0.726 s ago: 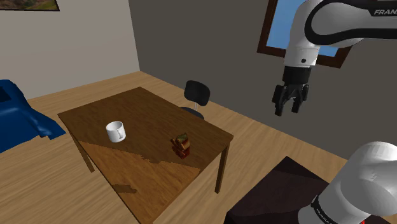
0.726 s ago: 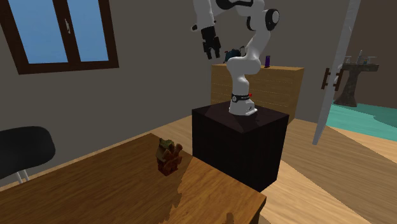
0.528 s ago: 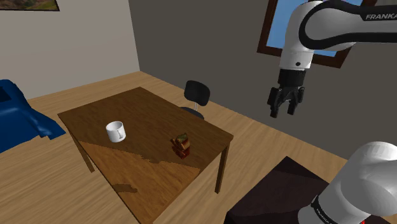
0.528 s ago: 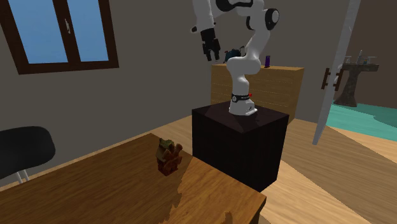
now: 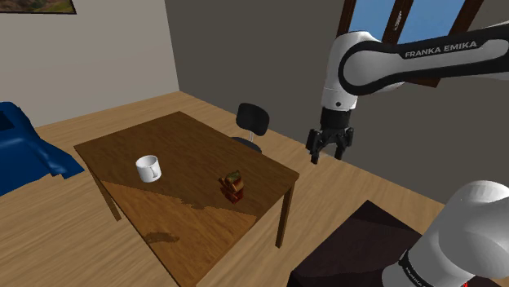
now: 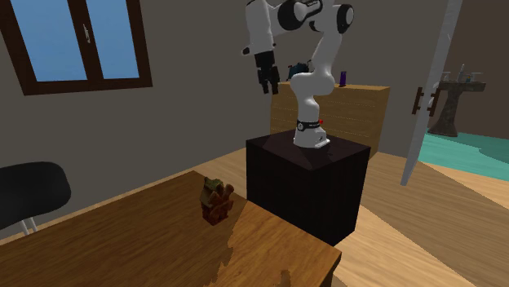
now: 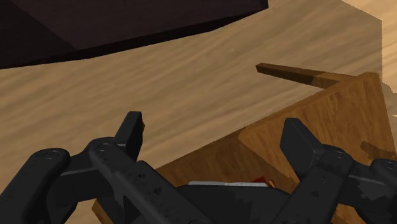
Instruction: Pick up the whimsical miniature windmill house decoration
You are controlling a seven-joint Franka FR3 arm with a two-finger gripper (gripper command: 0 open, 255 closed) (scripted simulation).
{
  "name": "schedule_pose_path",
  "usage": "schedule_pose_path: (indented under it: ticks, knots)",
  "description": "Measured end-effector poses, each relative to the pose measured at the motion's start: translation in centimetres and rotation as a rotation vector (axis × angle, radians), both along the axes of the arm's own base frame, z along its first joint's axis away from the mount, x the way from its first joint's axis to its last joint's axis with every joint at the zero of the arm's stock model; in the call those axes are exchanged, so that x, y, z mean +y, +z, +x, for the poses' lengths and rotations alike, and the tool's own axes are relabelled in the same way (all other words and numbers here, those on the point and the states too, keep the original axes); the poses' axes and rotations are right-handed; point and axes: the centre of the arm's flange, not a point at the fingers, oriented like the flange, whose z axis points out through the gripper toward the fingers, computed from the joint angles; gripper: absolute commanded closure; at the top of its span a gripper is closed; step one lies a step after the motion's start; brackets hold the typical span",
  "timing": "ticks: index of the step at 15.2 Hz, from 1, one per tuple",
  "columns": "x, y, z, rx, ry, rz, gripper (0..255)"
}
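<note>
A white robot arm reaches out from its dark box stand (image 6: 310,186) toward a brown wooden worktop (image 5: 188,147) in a room with a wood floor. Over the last moments the arm has swung its black gripper (image 5: 328,154) toward the shoulder view's left and lower down. It was high in front of the window, and it now hangs above the floor just off the worktop's near corner. In the second exterior view the gripper (image 6: 266,84) is still high above the stand, well apart from the worktop.

The wrist view shows the gripper (image 7: 216,137) with its two fingers spread wide and nothing between them. Beyond them lie the floor and the corner of the worktop (image 7: 343,108).

The small windmill house (image 5: 234,186), brown and red with a green top, stands upright near the worktop's edge on the side facing the stand. In the second exterior view the house (image 6: 215,200) is untouched. A white mug (image 5: 148,168) sits well apart from it, and a black chair (image 5: 251,120) stands behind the worktop.

The approach looks underway. The gripper must still travel across and descend before any grasp.
</note>
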Motion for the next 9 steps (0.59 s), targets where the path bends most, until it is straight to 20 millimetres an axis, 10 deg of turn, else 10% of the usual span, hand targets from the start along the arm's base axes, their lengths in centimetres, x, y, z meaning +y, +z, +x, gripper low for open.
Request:
schedule_pose_path:
  ticks: [9]
  knots:
    - [5.3, -7.0, 7.1, -0.039, -0.064, -0.042, 0]
